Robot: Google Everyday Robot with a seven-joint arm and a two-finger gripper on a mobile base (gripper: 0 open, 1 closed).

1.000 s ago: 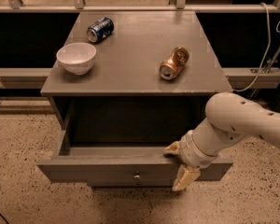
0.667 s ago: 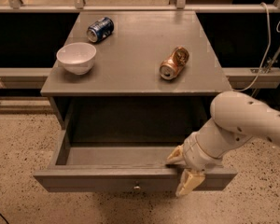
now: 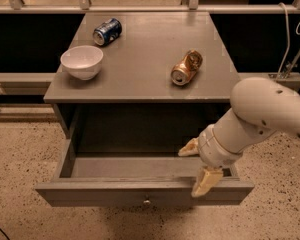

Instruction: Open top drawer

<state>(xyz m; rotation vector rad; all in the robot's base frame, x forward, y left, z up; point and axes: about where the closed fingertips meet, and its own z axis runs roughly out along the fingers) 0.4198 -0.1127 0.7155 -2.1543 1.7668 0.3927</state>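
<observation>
The top drawer (image 3: 115, 193) of the grey cabinet stands pulled far out toward the camera, its bare inside showing. A small round knob (image 3: 147, 202) sits at the middle of its flat front. My gripper (image 3: 198, 165) is at the drawer's right end, on a thick white arm coming in from the right. It is open: one tan finger (image 3: 189, 148) reaches inside the drawer and the other one (image 3: 206, 182) hangs over the top edge of the front. Whether the lower one presses on the wood I cannot tell.
On the cabinet top (image 3: 140, 79) are a white bowl (image 3: 82, 61) at the left, a blue can (image 3: 107, 31) lying at the back and a gold can (image 3: 186, 68) lying at the right. A rail runs behind; cables (image 3: 289, 39) hang at the right. Speckled floor surrounds the cabinet.
The drawer has slid further out toward the camera, and my gripper has lifted a little at its right end. The bowl and cans have not moved.
</observation>
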